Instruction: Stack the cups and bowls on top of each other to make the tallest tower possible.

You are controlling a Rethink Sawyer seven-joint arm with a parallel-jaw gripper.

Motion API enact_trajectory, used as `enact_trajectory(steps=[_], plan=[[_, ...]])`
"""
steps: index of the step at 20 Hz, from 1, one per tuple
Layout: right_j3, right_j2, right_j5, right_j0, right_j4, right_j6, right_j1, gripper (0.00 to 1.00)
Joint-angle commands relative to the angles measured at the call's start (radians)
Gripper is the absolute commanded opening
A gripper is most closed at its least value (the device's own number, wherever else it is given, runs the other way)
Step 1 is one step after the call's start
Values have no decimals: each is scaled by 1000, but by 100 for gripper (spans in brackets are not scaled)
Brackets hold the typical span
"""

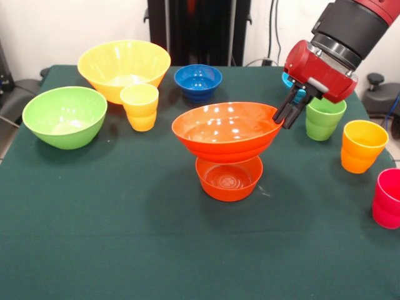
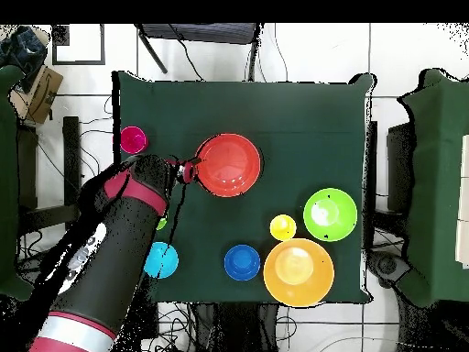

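A large orange bowl (image 1: 226, 130) is held above a small orange bowl (image 1: 228, 179) at the table's middle; from overhead only the large bowl (image 2: 229, 165) shows. My gripper (image 1: 285, 115) (image 2: 187, 171) is shut on the large bowl's right rim in the front view. Loose bowls: large yellow (image 1: 124, 65), large green (image 1: 64, 116), dark blue (image 1: 198, 81), and light blue (image 1: 288, 80), mostly hidden behind the gripper. Cups stand upright: yellow (image 1: 140, 106), green (image 1: 324, 119), orange-yellow (image 1: 363, 145), pink-red (image 1: 389, 199).
The green cloth table (image 1: 125, 250) has open room along its near edge in the front view. In the overhead view my arm (image 2: 110, 257) covers the orange-yellow cup and most of the green cup. The pink-red cup stands close to the table's right edge.
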Motion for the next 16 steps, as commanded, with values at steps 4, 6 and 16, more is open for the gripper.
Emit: enact_trajectory(steps=[4,6,16], plan=[[-35,58,71,12,28,110,13,0],[-35,58,69,13,28,111,13,0],[-38,56,79,16,33,114,16,0]])
